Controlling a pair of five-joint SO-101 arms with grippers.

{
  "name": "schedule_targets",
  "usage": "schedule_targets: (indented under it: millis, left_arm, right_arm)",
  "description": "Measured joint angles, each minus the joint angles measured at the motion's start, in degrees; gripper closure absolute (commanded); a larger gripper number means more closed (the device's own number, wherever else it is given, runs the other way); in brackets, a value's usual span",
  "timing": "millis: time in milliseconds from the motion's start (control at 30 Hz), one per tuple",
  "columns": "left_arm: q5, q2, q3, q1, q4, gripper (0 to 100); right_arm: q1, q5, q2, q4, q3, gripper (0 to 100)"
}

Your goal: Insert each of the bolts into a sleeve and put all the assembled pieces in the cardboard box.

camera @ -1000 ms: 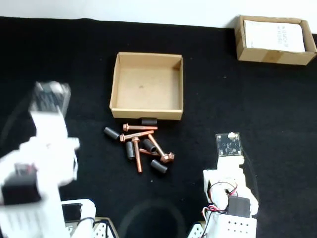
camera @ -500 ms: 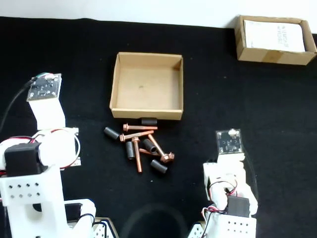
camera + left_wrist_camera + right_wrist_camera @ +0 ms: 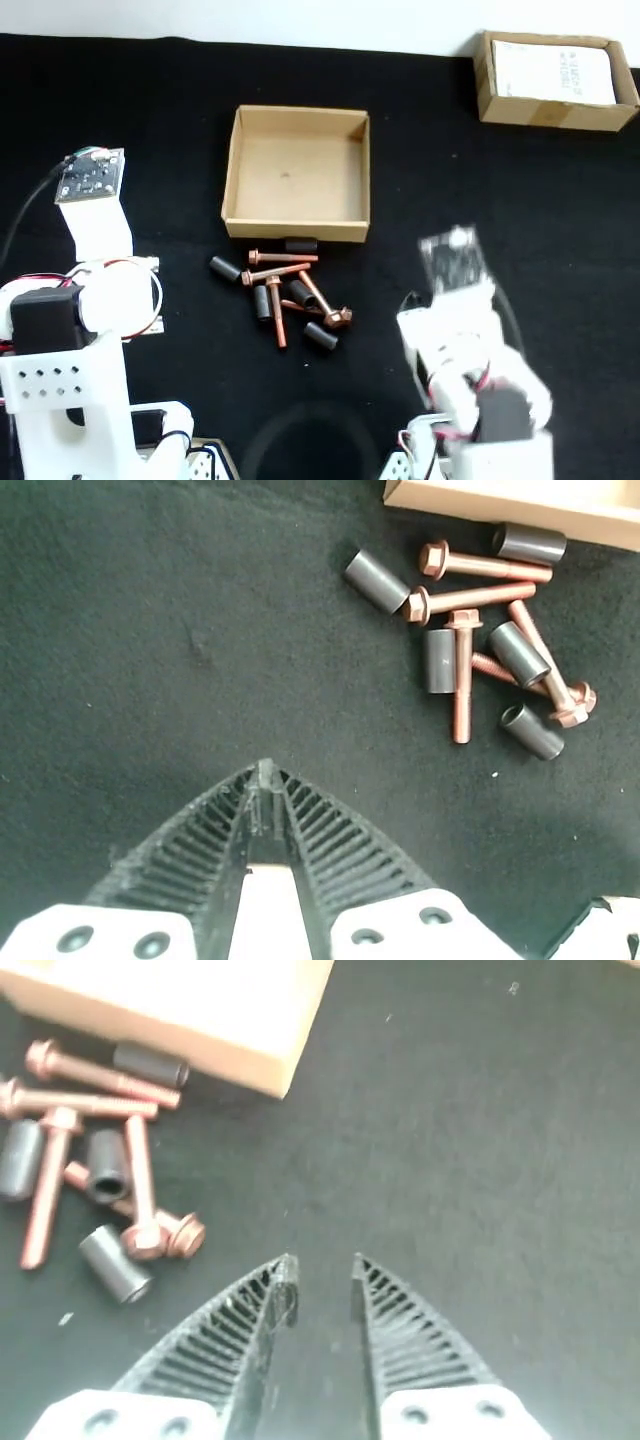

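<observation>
Several copper bolts point(image 3: 283, 257) and dark sleeves point(image 3: 321, 336) lie in a loose pile on the black cloth, just in front of the open cardboard box point(image 3: 295, 231). The box holds nothing. My left arm point(image 3: 95, 230) stands left of the pile. My left gripper point(image 3: 265, 772) is shut and hovers over bare cloth, apart from the bolts point(image 3: 485, 567) and sleeves point(image 3: 376, 580). My right arm point(image 3: 455, 300) stands right of the pile. My right gripper point(image 3: 322, 1265) is open with nothing between its fingers, and the bolts point(image 3: 90, 1065), a sleeve point(image 3: 115, 1263) and the box corner point(image 3: 200, 1010) lie beyond it.
A second cardboard box point(image 3: 545, 112) with white paper inside sits at the far right corner. A pale strip runs along the back edge of the black cloth point(image 3: 500, 200).
The left arm came down slightly from a blurred higher pose and then held still. The right arm, still until half a second ago, has shifted and risen, and shows blurred.
</observation>
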Motion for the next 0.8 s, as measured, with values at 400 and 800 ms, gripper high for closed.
schedule_targets:
  millis: [400,800]
  left_arm:
    - [0.0,17.8,2.6,-3.9,-8.8,89]
    - [5.8,35.5,8.2,-4.6,-22.7,78]
  right_arm:
    - [-14.2,-0.1,39.5,20.8,-33.8,89.7]
    - [-25.7,-0.1,65.3,12.1,-38.7,89.7]
